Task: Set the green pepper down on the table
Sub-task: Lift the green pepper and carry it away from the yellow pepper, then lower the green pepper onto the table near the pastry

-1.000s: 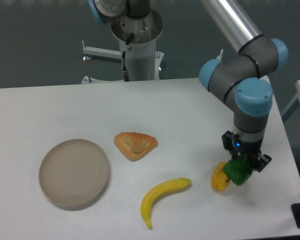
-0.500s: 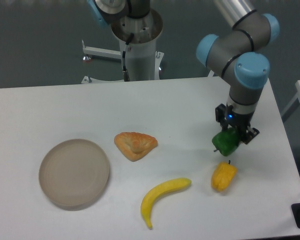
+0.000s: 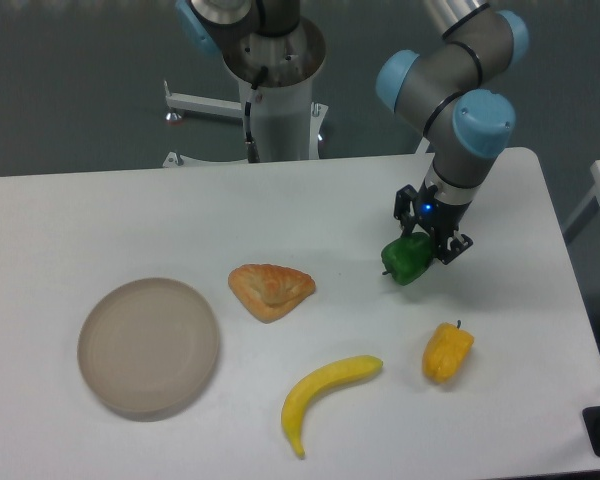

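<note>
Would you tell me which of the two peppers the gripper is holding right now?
The green pepper, clamped in the gripper above the table. The yellow pepper lies free, nearer the front edge.

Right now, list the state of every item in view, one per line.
gripper: shut on the green pepper, above the table
green pepper: held in the gripper; whether it touches the table cannot be told
yellow pepper: lying free on the table
banana: lying flat on the table
pastry: resting on the table beside the plate
plate: upright, nothing on it
table: bearing all the loose items
</note>
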You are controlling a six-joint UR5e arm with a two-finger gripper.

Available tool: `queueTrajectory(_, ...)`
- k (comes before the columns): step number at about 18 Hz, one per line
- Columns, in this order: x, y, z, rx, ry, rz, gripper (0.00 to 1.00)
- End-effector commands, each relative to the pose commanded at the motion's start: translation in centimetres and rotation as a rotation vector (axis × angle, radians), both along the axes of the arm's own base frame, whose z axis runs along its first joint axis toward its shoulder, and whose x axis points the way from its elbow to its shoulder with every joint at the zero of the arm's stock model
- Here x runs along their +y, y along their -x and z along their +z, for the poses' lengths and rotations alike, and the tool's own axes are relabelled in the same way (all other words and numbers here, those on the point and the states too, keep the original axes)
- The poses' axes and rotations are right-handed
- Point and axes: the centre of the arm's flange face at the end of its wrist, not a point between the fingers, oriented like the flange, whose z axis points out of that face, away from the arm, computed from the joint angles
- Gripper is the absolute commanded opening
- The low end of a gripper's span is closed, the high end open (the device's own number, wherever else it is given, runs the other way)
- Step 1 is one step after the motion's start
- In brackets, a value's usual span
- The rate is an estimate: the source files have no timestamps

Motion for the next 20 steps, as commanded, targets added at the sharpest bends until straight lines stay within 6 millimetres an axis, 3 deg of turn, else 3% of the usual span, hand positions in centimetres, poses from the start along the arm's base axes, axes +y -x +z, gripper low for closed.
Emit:
queueTrajectory(6,-0.3,-1.9,-1.0,-0.020,0.018,-0.015,0.26)
queueTrajectory(20,-0.4,-2.9,-1.5,-0.040,0.025,-0.005,0.27)
